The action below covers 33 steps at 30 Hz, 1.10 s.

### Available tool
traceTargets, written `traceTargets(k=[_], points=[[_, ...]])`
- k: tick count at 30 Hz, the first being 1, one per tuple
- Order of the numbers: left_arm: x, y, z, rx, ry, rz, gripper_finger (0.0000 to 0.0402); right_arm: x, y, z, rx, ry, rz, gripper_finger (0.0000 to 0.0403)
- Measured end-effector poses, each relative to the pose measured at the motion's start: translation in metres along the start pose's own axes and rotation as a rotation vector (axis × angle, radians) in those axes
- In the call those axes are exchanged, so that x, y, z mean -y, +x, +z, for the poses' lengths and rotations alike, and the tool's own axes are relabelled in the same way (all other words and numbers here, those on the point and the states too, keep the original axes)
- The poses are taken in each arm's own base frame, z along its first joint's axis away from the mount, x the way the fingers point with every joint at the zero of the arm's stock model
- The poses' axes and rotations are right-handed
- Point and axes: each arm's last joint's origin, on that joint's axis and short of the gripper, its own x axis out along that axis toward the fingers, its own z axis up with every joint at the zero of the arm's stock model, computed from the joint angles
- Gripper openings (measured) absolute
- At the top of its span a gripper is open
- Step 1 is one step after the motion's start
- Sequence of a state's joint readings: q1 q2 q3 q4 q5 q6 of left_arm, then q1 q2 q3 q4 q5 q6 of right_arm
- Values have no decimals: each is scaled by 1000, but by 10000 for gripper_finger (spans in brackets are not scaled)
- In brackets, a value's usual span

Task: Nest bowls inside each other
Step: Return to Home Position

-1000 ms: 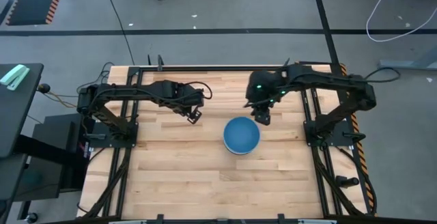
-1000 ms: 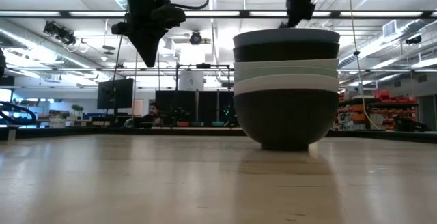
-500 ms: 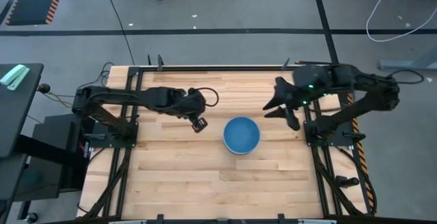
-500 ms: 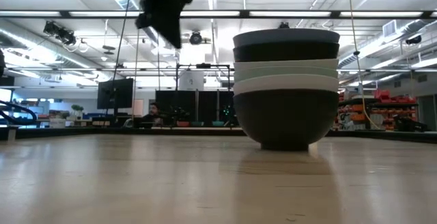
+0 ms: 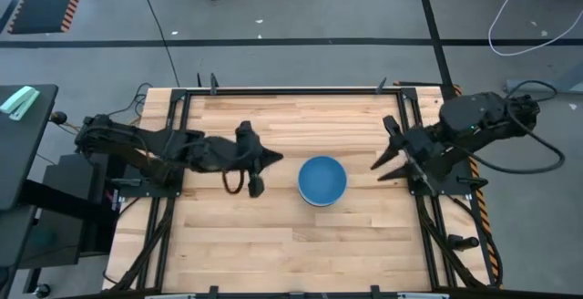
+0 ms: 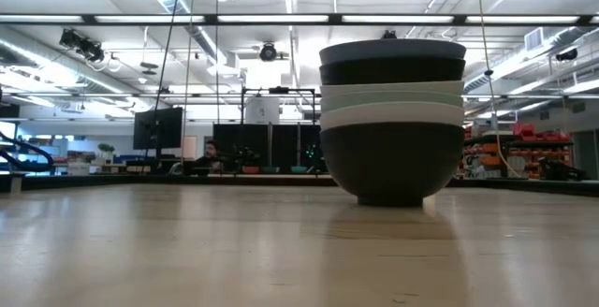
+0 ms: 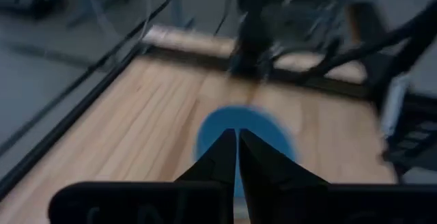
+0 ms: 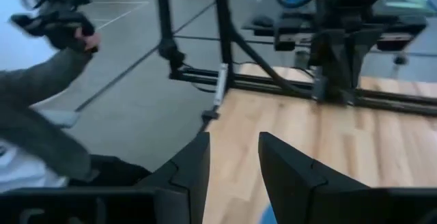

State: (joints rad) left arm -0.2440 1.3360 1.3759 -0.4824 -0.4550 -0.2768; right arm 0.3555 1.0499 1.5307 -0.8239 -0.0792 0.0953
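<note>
— Two grippers, right? Where is the left gripper (image 7: 236, 135)?
— It hangs over the table (image 5: 273, 244), left of the bowls (image 6: 392, 129). Its fingers are pressed together and hold nothing. Its own view is blurry.
— And the bowls?
— One pile, near the middle of the table. From above only the blue bowl (image 5: 322, 180) shows, and it hides the rest. From the side I see rims, not insides.
— The right gripper (image 5: 386, 148)?
— By the table's right edge, fingers partly open, empty.
</note>
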Motion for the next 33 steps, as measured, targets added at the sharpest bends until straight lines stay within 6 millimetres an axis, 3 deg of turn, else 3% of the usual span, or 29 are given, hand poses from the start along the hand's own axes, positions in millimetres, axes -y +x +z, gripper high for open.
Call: traceTargets(k=[7,9,16,24,33], points=[[21,-15,4,94,154,-93,19,-15,-5,-4,-21,30,82,133],[24,-17,4,96,108,-107,22,-19,-5,-3,-5,22,106,134],[32,-28,8,148,116,-154,29,-45,-16,15,209,-52,300,134],[38,-72,29,376,92,-278,22,-69,-49,31,484,-134,505,135],[27,-125,39,500,62,-386,25,-65,-95,28,604,-158,620,134]])
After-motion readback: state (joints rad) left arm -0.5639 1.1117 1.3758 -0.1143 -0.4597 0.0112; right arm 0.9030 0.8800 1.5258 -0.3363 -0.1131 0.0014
